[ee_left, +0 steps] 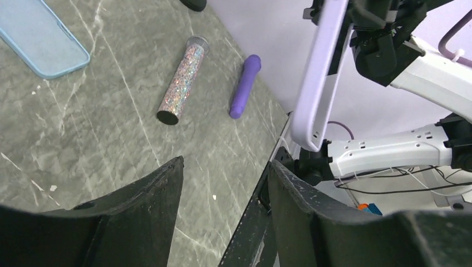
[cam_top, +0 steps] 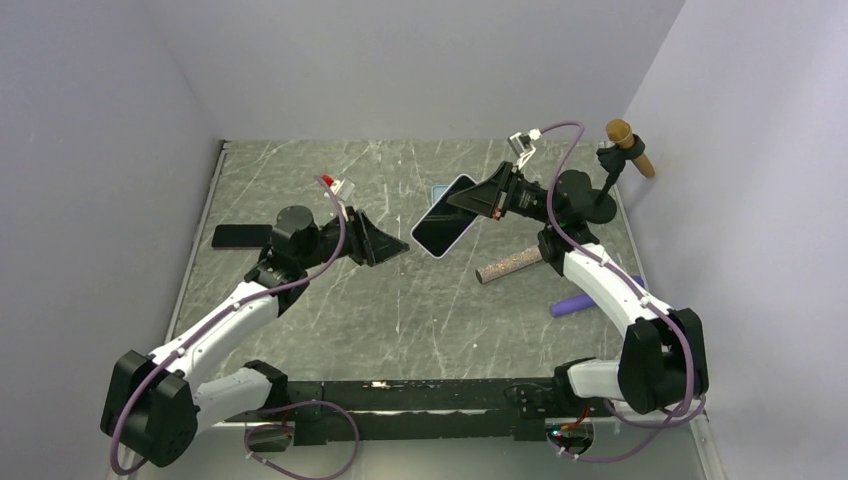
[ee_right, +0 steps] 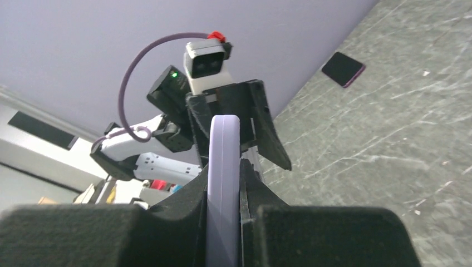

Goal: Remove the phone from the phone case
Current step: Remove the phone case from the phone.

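Two right fingers (ee_right: 172,214) clamped on the cased phone (cam_top: 445,218) lifted off the bench (cam_top: 400,320), left fingers (cam_top: 385,243) spread wide just left of the phone, glitter tube (cam_top: 510,265) to its right

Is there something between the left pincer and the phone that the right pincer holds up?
Nothing visible. The open left pincer faces the cased phone across bare air; the glitter tube lies on the table, out of that path.

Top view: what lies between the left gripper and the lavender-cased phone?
Nothing; in the top view only bare grey marble tabletop shows between the left gripper and the lavender-cased phone.
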Controlling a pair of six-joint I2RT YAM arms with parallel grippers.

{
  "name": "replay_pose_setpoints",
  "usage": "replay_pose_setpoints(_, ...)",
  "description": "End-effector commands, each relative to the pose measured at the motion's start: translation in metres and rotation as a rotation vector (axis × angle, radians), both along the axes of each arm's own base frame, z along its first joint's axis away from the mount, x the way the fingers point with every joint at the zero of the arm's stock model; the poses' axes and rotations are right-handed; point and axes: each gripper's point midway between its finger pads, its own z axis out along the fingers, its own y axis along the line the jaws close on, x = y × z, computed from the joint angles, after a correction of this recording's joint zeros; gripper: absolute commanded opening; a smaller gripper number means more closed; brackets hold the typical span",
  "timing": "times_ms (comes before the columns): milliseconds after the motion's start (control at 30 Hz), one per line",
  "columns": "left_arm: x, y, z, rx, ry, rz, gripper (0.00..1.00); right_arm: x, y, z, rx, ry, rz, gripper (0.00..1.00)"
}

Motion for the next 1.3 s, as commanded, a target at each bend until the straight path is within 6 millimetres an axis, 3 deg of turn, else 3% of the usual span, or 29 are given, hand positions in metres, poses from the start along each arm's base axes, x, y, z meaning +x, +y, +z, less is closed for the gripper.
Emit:
replay_pose_setpoints(0, -0.008, -0.001, 0.033, -0.059, -0.124, -0.021, 0.61, -0.026, 0.007, 0.039, 0.09, -0.166, 0.085, 0.0)
replay_pose_setpoints(167, -0.023, -0.003, 0.044, -0.073, -0.157, -0.076, 0.79, -0.025, 0.014, 0.034, 0.061, -0.172, 0.082, 0.0)
replay_pose_setpoints(300, -0.033, -0.006, 0.049, -0.092, -0.177, -0.097, 0.79, -0.024, 0.014, 0.032, 0.04, -0.184, 0.06, 0.0)
replay_pose_setpoints(433, -0.035, -0.007, 0.05, -0.122, -0.176, -0.113, 0.63, -0.025, 0.016, 0.029, 0.026, -0.181, 0.067, 0.0)
replay_pose_setpoints(633, -0.034, -0.013, 0.056, -0.181, -0.174, -0.138, 0.62, -0.036, 0.017, 0.029, 0.037, -0.193, 0.079, 0.0)
replay_pose_setpoints(900, -0.039, -0.017, 0.048, -0.192, -0.168, -0.187, 0.24, -0.041, 0.021, 0.033, 0.082, -0.177, 0.12, 0.0)
replay_pose_setpoints(1033, -0.055, -0.017, 0.053, -0.206, -0.225, -0.267, 0.0, -0.041, 0.021, 0.037, 0.06, -0.178, 0.124, 0.0)
replay_pose_setpoints(1267, -0.108, -0.013, 0.068, -0.249, -0.377, -0.614, 0.0, -0.056, 0.025, 0.032, 0.029, -0.093, 0.275, 0.0)
